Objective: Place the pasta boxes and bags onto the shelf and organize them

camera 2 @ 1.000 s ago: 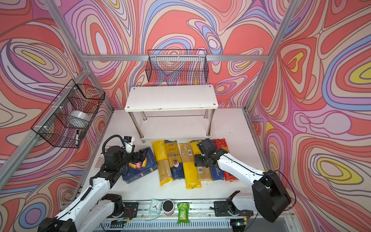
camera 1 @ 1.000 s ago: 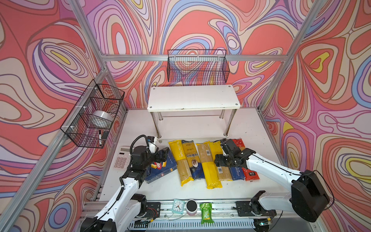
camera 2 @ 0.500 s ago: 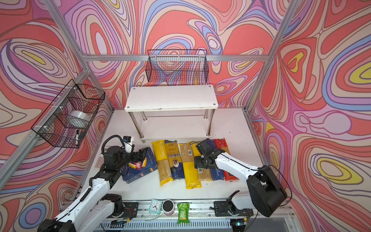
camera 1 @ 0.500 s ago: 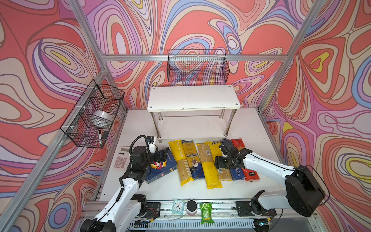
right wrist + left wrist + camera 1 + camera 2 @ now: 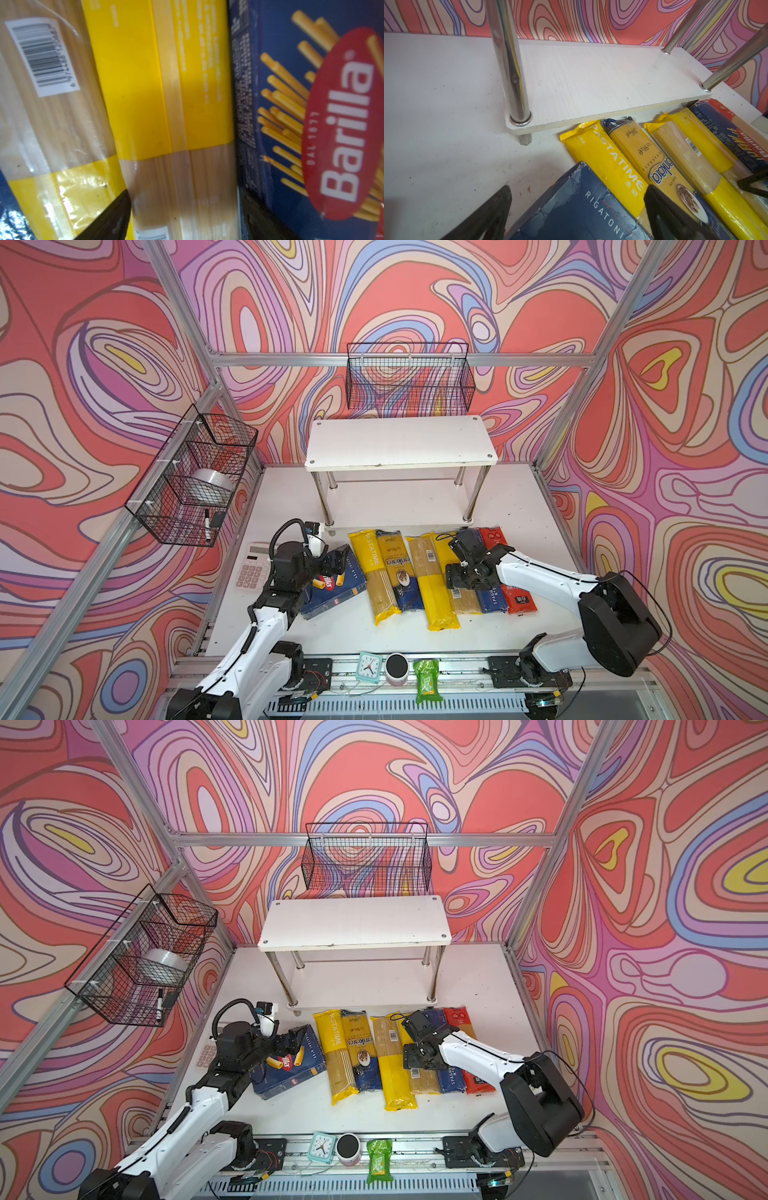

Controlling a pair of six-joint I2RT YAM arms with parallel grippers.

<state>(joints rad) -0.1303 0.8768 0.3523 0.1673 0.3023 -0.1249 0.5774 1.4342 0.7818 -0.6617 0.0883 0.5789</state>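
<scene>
**Right end effector** (image 5: 185,193): jaws spread, one finger on each side of a yellow-and-clear bag (image 5: 166,83) (contact with the film cannot be told). The barcode bag (image 5: 52,104) lies just beside that bag on one side. The spaghetti box (image 5: 280,104) lies just beside it on the other.

**Left end effector** (image 5: 578,191): jaws open above the rigatoni box (image 5: 581,212). They hold nothing. The box sits at the left end of the row, angled to the packs.

**Row on the table** (image 5: 340,639), left to right in both top views:
1. rigatoni box
2. Pastatime bag (image 5: 368,572)
3. blue-gold bag (image 5: 399,572)
4. barcode bag
5. yellow-and-clear bag
6. spaghetti box
7. red bag (image 5: 517,599)

The bags lie side by side. Their far ends reach the front edge of the lower board (image 5: 591,83).

**Shelf** (image 5: 399,443): it stands at the back of the table. Both boards show bare white.

**Containers:** the side basket (image 5: 166,510) holds a tape roll (image 5: 210,487) and a marker (image 5: 206,522). The back basket (image 5: 409,377) hangs above the shelf.

**Open room:**
- A bare strip of table runs between the packs' near ends and the front rail (image 5: 457,664).
- On the rail sit a clock (image 5: 369,666), a round tub (image 5: 395,666) and a green packet (image 5: 427,680).
- A calculator (image 5: 253,572) lies at the table's left edge, beside the left arm.
</scene>
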